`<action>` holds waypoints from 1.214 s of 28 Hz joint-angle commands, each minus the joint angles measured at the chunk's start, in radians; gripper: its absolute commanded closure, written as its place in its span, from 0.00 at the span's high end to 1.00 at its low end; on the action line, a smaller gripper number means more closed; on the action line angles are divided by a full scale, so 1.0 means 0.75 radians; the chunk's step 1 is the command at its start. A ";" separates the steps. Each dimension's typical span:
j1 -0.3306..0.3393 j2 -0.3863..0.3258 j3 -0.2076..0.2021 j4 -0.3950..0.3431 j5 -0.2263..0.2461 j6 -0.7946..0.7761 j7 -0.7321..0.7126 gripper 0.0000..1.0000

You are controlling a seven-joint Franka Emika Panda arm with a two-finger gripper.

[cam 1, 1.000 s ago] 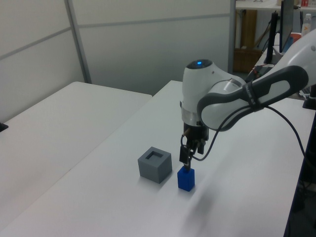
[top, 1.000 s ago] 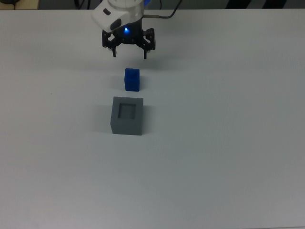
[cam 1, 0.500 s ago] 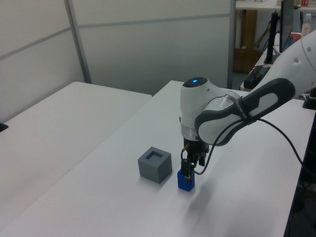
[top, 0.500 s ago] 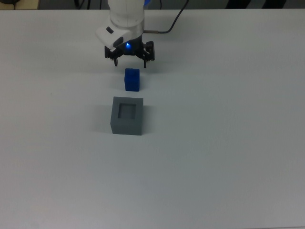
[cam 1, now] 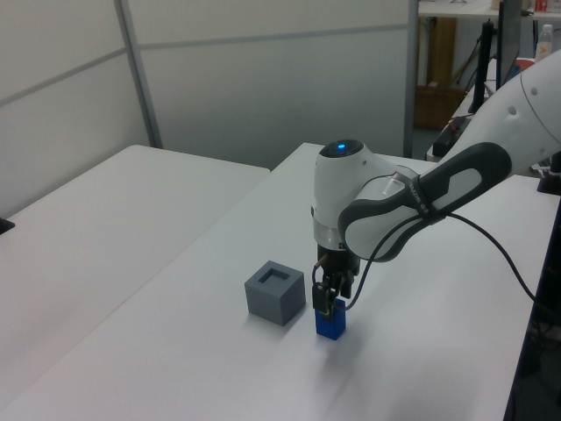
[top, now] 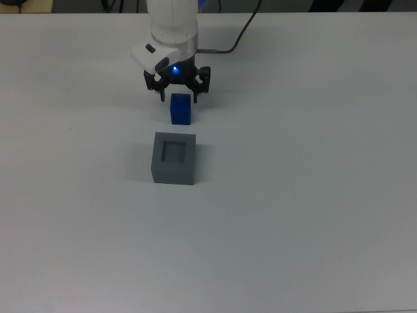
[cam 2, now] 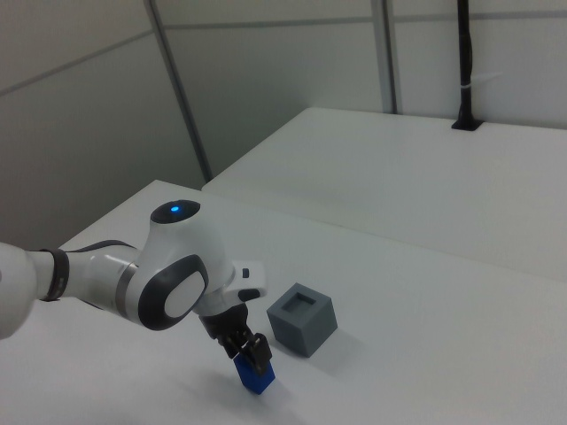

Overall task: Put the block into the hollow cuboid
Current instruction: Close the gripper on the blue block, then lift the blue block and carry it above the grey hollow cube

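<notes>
one block [top: 180,109] and one hollow cuboid [top: 174,158] stand apart on the white table [top: 306,195], the block between the cuboid and the arm. one gripper [top: 178,96] hangs low over the block, fingers spread to either side of it. the top view shows the cuboid's square recess from above; the right view [cam 2: 254,351] hides the block's top behind the fingers.

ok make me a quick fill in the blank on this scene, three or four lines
1. The block is coloured ____.
2. The grey cuboid has a square recess in its ____ face.
3. The block stands on the table, ____ the cuboid, not in it.
4. The gripper is lowered over the ____.

Missing words: blue; top; beside; block
</notes>
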 commanded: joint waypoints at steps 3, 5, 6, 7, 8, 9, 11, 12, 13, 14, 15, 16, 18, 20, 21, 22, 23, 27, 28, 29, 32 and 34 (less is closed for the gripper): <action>-0.001 0.013 0.002 0.025 -0.013 0.027 -0.029 0.19; -0.001 0.013 0.002 0.025 -0.013 0.027 -0.029 0.09; 0.001 0.013 0.002 0.025 -0.013 0.027 -0.029 0.06; 0.001 0.013 0.002 0.027 -0.013 0.025 -0.029 0.06; 0.001 0.011 0.002 0.027 -0.013 0.023 -0.029 0.06; 0.001 0.011 0.002 0.029 -0.013 0.021 -0.029 0.06; -0.001 0.007 0.002 0.035 -0.013 0.017 -0.027 0.06; -0.001 0.005 0.002 0.045 -0.013 0.013 -0.023 0.06; -0.001 0.003 0.002 0.058 -0.013 0.005 -0.019 0.06; -0.003 -0.001 0.002 0.072 -0.013 -0.012 -0.015 0.06; -0.003 -0.003 0.002 0.094 -0.013 -0.040 -0.017 0.06; -0.005 0.001 0.002 0.163 -0.013 -0.117 -0.019 0.06; -0.007 0.011 0.002 0.245 -0.013 -0.212 -0.023 0.06; -0.007 0.023 0.000 0.327 -0.013 -0.300 -0.027 0.07; -0.007 0.043 -0.002 0.398 -0.013 -0.361 -0.019 0.07; -0.007 0.050 -0.002 0.434 -0.013 -0.384 -0.013 0.07; -0.007 0.054 -0.002 0.464 -0.013 -0.398 -0.013 0.07; -0.007 0.127 -0.010 0.599 -0.005 -0.415 -0.005 0.10; -0.007 0.150 -0.012 0.632 -0.005 -0.415 -0.003 0.10; -0.007 0.176 -0.014 0.667 -0.002 -0.417 0.005 0.10; -0.003 0.278 -0.036 0.812 -0.002 -0.447 0.081 0.10; 0.003 0.326 -0.051 0.875 -0.005 -0.468 0.112 0.10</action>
